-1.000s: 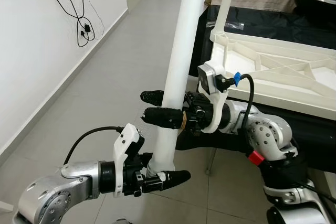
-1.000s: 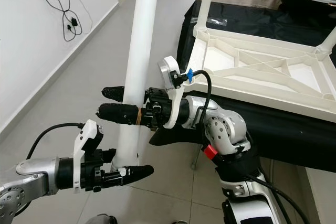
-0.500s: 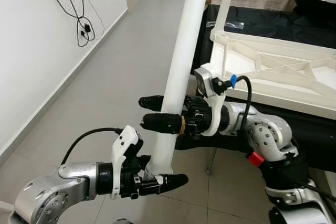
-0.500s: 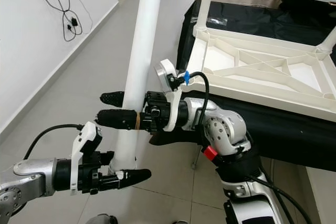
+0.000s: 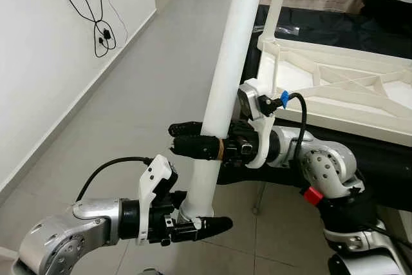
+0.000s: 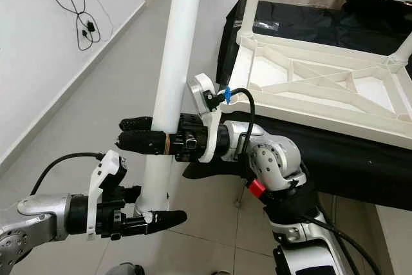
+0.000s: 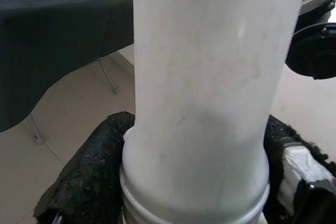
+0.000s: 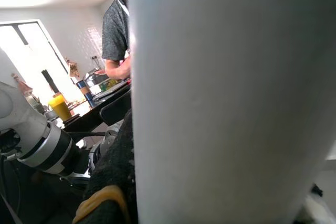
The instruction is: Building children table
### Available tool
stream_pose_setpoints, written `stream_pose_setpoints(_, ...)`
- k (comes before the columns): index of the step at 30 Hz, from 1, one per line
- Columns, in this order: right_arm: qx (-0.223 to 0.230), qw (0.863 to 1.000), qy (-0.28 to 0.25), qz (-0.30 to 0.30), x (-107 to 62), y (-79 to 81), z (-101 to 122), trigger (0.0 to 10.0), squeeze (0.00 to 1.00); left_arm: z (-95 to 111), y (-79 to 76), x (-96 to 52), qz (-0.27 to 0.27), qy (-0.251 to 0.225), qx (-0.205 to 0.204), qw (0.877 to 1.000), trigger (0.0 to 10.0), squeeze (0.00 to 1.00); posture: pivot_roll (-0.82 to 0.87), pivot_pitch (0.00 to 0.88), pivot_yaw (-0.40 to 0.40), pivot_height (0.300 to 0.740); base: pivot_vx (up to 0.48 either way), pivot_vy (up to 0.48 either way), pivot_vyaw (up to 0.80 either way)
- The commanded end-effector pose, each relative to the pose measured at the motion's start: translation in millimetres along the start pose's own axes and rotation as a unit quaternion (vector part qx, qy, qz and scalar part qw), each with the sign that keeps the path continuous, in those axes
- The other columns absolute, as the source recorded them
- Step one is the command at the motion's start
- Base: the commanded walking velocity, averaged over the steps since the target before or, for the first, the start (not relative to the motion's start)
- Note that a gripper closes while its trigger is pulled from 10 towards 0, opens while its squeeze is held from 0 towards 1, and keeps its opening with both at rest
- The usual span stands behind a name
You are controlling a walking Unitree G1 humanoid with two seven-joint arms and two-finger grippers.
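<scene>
Since a second ago, my right hand (image 5: 187, 145) has stayed closed on the white leg (image 5: 222, 88) mid-length; left hand (image 5: 209, 225) grips its near end. Leg leans toward the upturned tabletop (image 5: 335, 88) at right. Risk: misaligned tilt jams the socket.

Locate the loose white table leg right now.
In the head views the white table leg stands near upright at centre, left of the upturned tabletop; the right gripper clamps its middle, the left gripper its bottom end.
</scene>
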State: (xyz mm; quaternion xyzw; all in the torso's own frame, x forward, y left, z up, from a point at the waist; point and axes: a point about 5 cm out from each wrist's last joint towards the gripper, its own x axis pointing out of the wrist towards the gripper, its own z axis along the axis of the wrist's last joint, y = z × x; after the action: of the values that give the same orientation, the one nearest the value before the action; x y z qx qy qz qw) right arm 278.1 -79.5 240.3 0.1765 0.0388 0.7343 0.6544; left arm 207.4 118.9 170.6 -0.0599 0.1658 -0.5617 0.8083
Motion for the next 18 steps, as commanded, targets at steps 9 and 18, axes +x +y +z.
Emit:
stream_pose_setpoints(9,-0.027,1.000,0.002,0.011,-0.3,5.6,7.2,0.0,0.00,-11.4,2.8,-1.7,0.026,0.032,0.008,0.999,10.0,1.00,0.12,0.106,-0.007,0.740,0.000,0.000,0.00)
stream_pose_setpoints(18,-0.085,0.987,0.010,-0.136,-41.8,-21.0,16.9,0.0,0.00,-10.4,15.1,-7.0,0.117,0.015,0.048,0.992,10.0,0.00,0.13,0.093,-0.010,0.740,0.000,0.000,0.00)
